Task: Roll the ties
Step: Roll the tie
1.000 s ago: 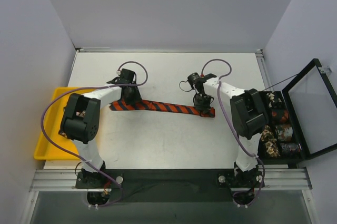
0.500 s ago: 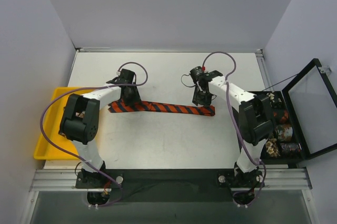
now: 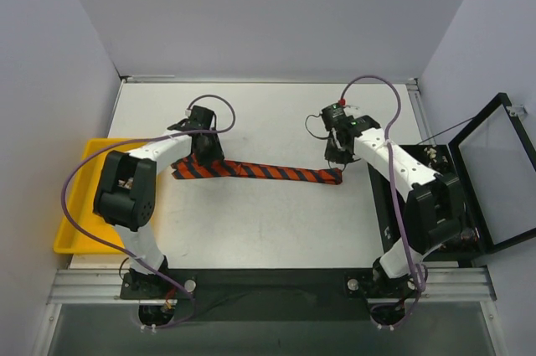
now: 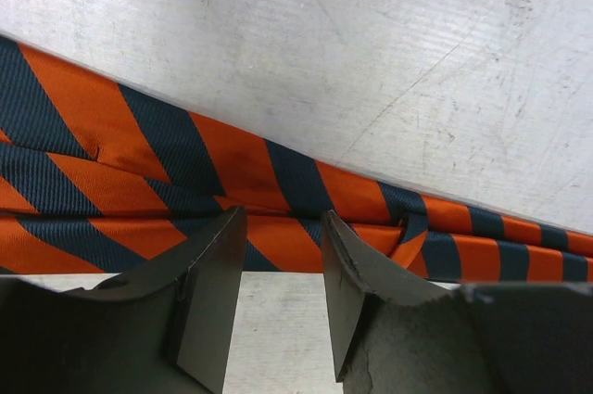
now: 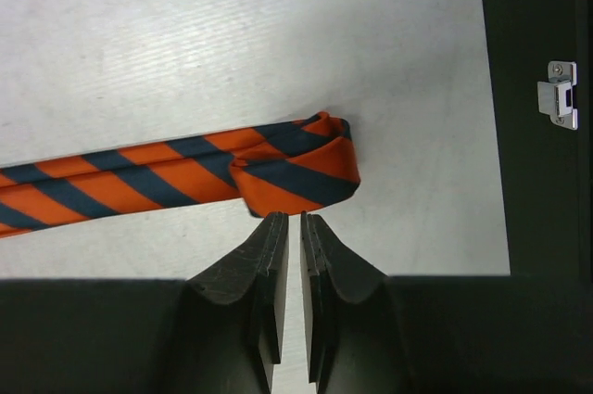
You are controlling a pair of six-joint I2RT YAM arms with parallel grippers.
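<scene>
White walls close in a scuffed white desk [image 3: 268, 230], seen from above with a yellow tray [image 3: 71, 239] at its left edge and an open black case [image 3: 494, 172] at its right. Between the arms lies the tie [image 3: 268, 172], a long narrow band of woven cloth with orange and dark diagonal stripes. Its broad end sits under the left end effector [image 3: 207, 151], and its narrow end sits just beside the right end effector [image 3: 337, 148]. At the left wrist, the left end effector [image 4: 283, 236] holds its dark, wedge-shaped fingers moderately apart with nothing between them. Their tips are over the near edge of the tie [image 4: 185, 171], whose ribbed weave lies in overlapping flat layers. At the right wrist, the right end effector [image 5: 294, 227] is closed to a thin slit and grips nothing. The tie [image 5: 296, 167] ends just past its tips in a soft folded loop, and to its right is a flat black panel [image 5: 542, 116] with a small metal latch [image 5: 559, 102]. A second ago the right end effector was down on that narrow end. It has since drawn off toward the far right, while the left one has barely shifted.
</scene>
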